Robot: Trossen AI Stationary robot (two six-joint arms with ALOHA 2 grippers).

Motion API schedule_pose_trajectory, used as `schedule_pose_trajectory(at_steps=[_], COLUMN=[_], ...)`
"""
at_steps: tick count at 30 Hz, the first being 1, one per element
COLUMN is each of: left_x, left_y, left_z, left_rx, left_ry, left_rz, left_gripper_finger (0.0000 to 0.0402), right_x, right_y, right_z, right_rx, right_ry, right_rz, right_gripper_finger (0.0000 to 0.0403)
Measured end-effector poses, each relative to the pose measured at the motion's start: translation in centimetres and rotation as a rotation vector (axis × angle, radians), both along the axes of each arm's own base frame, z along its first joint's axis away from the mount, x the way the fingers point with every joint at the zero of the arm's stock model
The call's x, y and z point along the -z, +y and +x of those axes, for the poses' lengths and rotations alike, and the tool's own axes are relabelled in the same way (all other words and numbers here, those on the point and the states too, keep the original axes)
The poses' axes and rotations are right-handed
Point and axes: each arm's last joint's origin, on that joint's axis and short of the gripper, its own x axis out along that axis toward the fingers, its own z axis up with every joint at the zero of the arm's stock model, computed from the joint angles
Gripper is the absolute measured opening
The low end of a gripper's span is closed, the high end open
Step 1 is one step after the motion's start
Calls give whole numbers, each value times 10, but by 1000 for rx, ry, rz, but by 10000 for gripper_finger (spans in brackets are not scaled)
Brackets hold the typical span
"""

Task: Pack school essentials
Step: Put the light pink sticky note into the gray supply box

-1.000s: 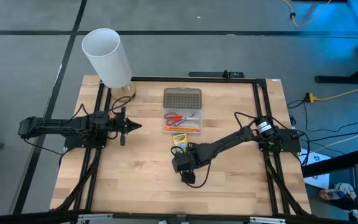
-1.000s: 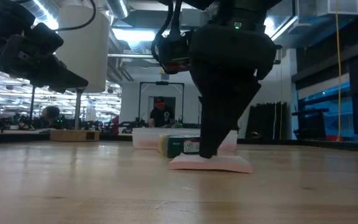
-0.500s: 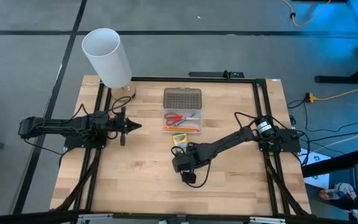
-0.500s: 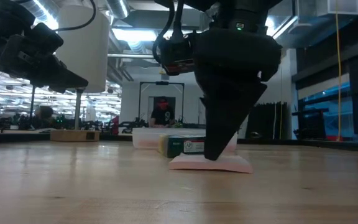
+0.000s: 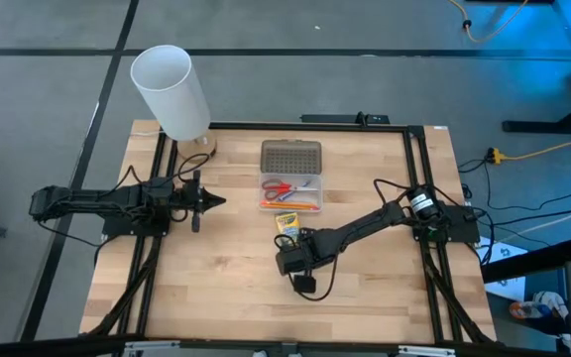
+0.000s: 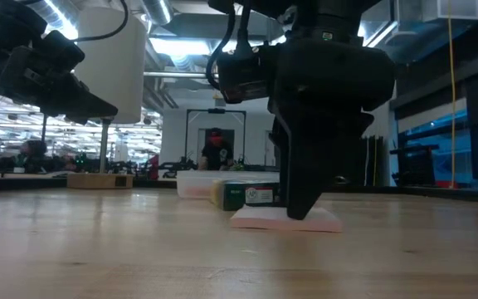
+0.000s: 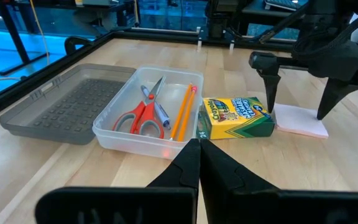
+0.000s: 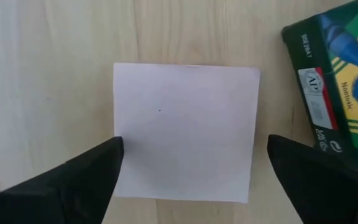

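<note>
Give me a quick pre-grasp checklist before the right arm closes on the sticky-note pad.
1. Right gripper open: ok, its fingers stand wide.
2. Sticky-note pad centred between them: not quite, one finger overlaps a side edge.
3. Pad flat on the table: ok.
4. Crayon box clear of the closing path: cannot tell, it lies close beside the pad.
5. Clear case ready: ok, lid open, with scissors, pen and pencil inside.
6. Left gripper out of the way: ok, shut, waiting at the table's left.

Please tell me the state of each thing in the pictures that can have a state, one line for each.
Clear case: open, lid flat beside it.
Crayon box: closed, lying on the table.
Sticky-note pad: flat on the table, not gripped.
Right gripper: open, straddling the pad.
Left gripper: shut, empty.
</note>
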Motion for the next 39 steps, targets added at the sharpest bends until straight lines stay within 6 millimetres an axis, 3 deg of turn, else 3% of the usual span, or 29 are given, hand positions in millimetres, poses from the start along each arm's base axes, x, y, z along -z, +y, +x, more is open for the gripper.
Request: schedule_pose_trajectory(at_steps=[39], left_x=[0], left_y=[0], left_z=[0], left_rx=[0], left_ry=[0], left_rz=[0], left_gripper_finger=[0], right_x=[-7], right_y=[2], right_z=[3], right_rx=[66], right_ry=[-13], right_rz=[47], right_gripper_finger=[400])
